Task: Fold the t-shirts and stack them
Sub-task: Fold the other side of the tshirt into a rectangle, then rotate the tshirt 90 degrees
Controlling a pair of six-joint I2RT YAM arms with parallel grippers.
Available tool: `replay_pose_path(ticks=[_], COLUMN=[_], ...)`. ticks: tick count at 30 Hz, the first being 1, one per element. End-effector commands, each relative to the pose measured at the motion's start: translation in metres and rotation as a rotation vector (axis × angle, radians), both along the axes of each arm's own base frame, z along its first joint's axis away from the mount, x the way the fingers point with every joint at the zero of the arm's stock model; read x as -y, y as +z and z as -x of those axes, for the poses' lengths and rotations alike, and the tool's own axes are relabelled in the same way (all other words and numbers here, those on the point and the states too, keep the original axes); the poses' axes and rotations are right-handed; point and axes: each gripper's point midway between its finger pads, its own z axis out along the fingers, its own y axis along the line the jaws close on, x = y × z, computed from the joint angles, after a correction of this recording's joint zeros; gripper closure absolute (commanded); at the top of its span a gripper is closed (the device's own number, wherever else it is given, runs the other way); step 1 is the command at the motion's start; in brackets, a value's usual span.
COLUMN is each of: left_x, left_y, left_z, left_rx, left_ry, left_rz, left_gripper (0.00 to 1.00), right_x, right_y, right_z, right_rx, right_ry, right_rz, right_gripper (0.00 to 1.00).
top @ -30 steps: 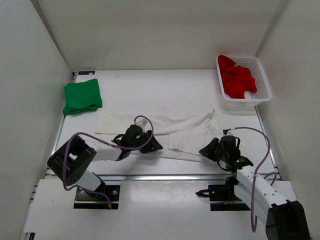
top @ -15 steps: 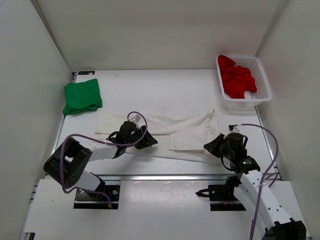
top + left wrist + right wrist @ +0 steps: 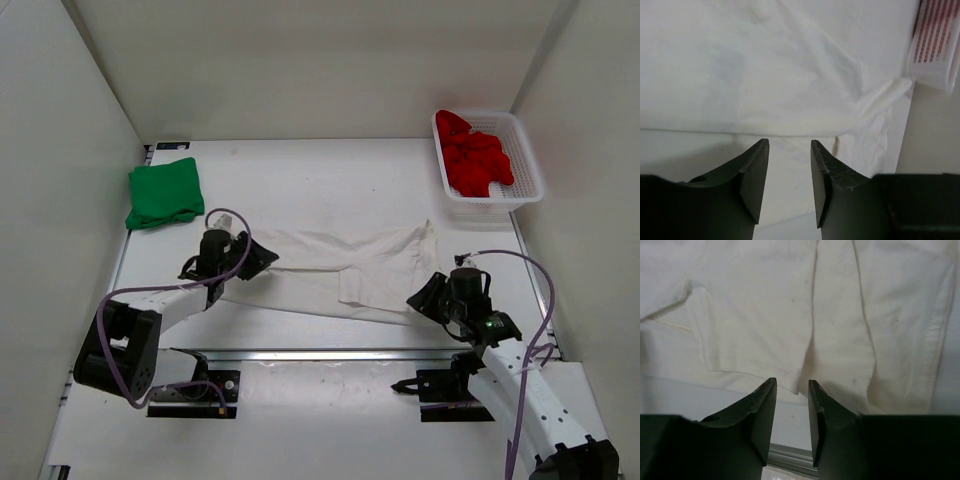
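from above, the white t-shirt (image 3: 345, 268) is seen folded over lengthwise on the near middle of the table (image 3: 330, 175), with the left gripper (image 3: 248, 258) at its left end and the right gripper (image 3: 420, 298) just beside its near right corner. the green t-shirt (image 3: 165, 192) lies folded at the far left, and the red t-shirt (image 3: 475, 160) is heaped in the basket (image 3: 533, 165) at the far right.

in the left wrist view, the fingers (image 3: 752, 175) are held apart, nothing between them, with white cloth beyond.

in the right wrist view, the fingers (image 3: 762, 415) are likewise parted and empty, low before the white t-shirt's edge.
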Motion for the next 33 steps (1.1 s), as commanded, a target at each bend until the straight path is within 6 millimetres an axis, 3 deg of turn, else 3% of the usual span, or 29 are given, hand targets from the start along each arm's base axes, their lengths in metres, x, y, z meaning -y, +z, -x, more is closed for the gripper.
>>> replay_pose_path(ticks=[1,3,4,5,8,10,11,12,15,18,22,23,25,27,30,31,33], left_x=[-0.031,-0.034,-0.036,-0.031,-0.027,-0.028,-0.029,-0.026,-0.025,-0.042,-0.054,-0.055,-0.059,-0.062,-0.062,-0.061,-0.060], left_y=[0.006,0.011,0.007,0.016,0.017,0.014,0.008,0.005,-0.014,-0.036,-0.067,-0.067,-0.061,-0.055,-0.020,-0.001,0.022], left_z=[-0.011,-0.021,-0.022,-0.028,-0.038,-0.043,-0.046,-0.045,-0.047,-0.038,-0.006,-0.001,0.006,0.010,0.001,-0.003,-0.003], left_rx=[0.005,0.026,0.009,0.034,0.041,0.031,0.012,0.001,-0.066,-0.150,-0.281,-0.280,-0.264,-0.226,-0.094,-0.037,0.024], left_ry=[0.115,0.132,0.148,0.135,0.129,0.139,0.139,0.125,0.109,0.195,0.252,0.264,0.285,0.281,0.248,0.232,0.216], left_rz=[-0.001,-0.022,-0.037,-0.039,-0.076,-0.064,-0.038,-0.028,0.009,0.095,0.164,0.188,0.193,0.140,0.041,0.009,-0.024], left_gripper=[0.51,0.57,0.65,0.71,0.87,0.87,0.86,0.84,0.85,0.84,0.83,0.84,0.83,0.82,0.75,0.74,0.70], right_x=[0.006,0.002,0.000,-0.002,-0.005,-0.018,-0.023,-0.024,-0.032,-0.041,-0.044,-0.039,-0.045,-0.047,-0.068,-0.073,-0.092], right_y=[0.046,0.048,0.053,0.054,0.041,0.026,0.031,0.019,0.019,0.011,-0.013,-0.022,-0.022,-0.038,-0.013,-0.012,-0.001], right_z=[-0.026,-0.035,-0.043,-0.052,-0.074,-0.085,-0.095,-0.098,-0.123,-0.134,-0.141,-0.143,-0.156,-0.171,-0.229,-0.237,-0.289], right_rx=[0.143,0.146,0.177,0.187,0.203,0.172,0.214,0.178,0.213,0.181,0.111,0.076,0.051,-0.004,0.045,0.037,0.067], right_ry=[0.007,0.047,0.057,0.066,0.071,0.117,0.125,0.119,0.123,0.136,0.127,0.110,0.122,0.123,0.160,0.170,0.198], right_rz=[0.068,0.077,0.070,0.080,0.153,0.128,0.110,0.109,0.118,0.104,0.095,0.095,0.045,0.034,-0.003,-0.010,-0.041], right_gripper=[0.71,0.79,0.94,1.00,1.00,1.00,1.00,1.00,1.00,1.00,1.00,1.00,1.00,1.00,1.00,1.00,1.00])
